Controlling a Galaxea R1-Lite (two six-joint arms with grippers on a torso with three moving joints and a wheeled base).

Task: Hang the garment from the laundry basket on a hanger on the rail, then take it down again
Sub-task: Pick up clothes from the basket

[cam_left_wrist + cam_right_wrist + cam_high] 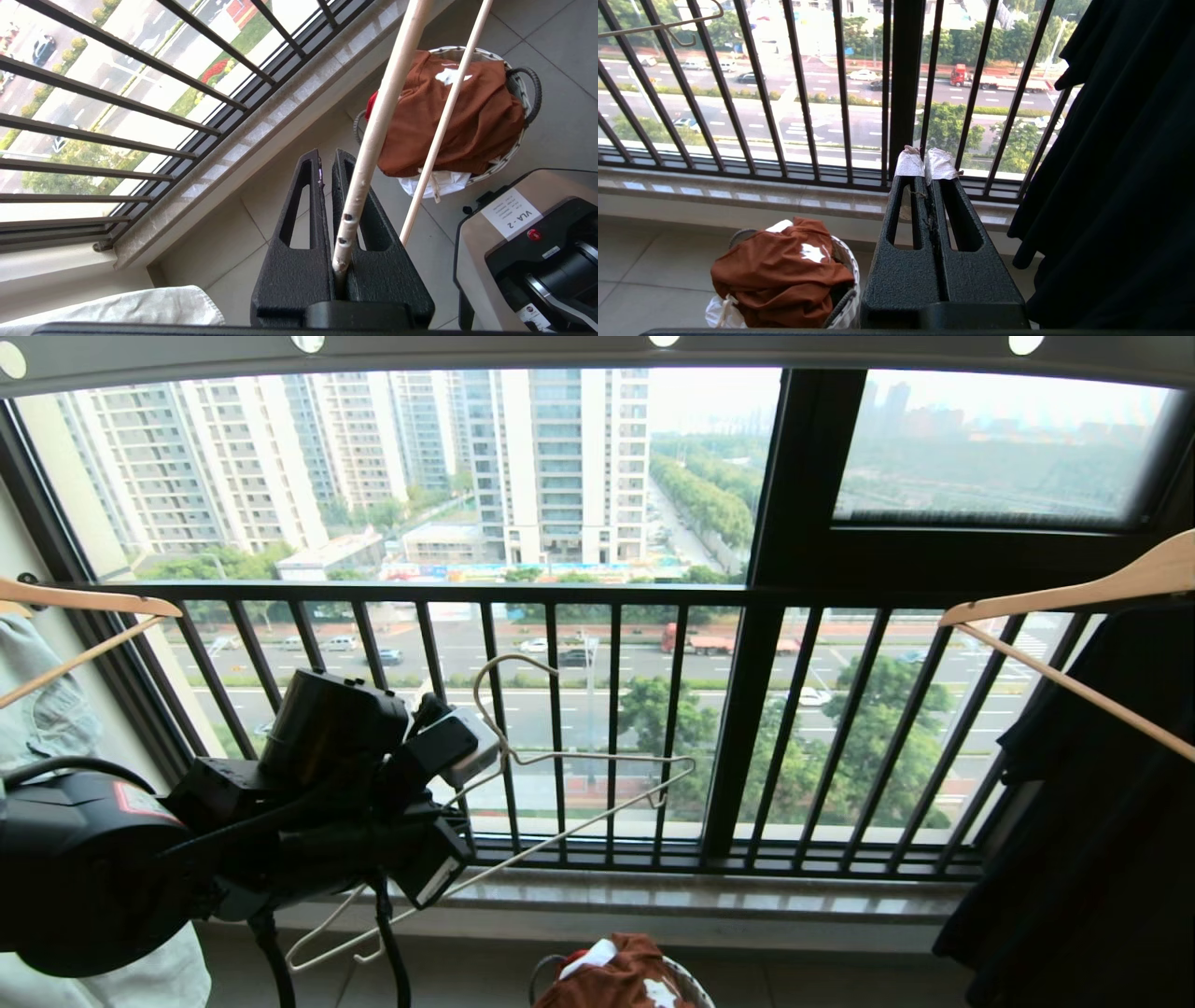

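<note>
1. Two tools are in your views. The left tool (pixel 327 161) pinches the cream-white hanger (pixel 523 784) at its wire, in front of the black balcony railing (pixel 607 728).
2. The right tool (pixel 927 163) has its fingers pressed together and holds nothing.
3. The garment (pixel 780 275), rust-brown, lies crumpled in the laundry basket (pixel 525 93) on the floor under the railing.
4. The rail (pixel 560 350) runs overhead.

Rust-brown shorts (pixel 780 270), cream hanger (pixel 579 775), black railing (pixel 560 728)
</note>
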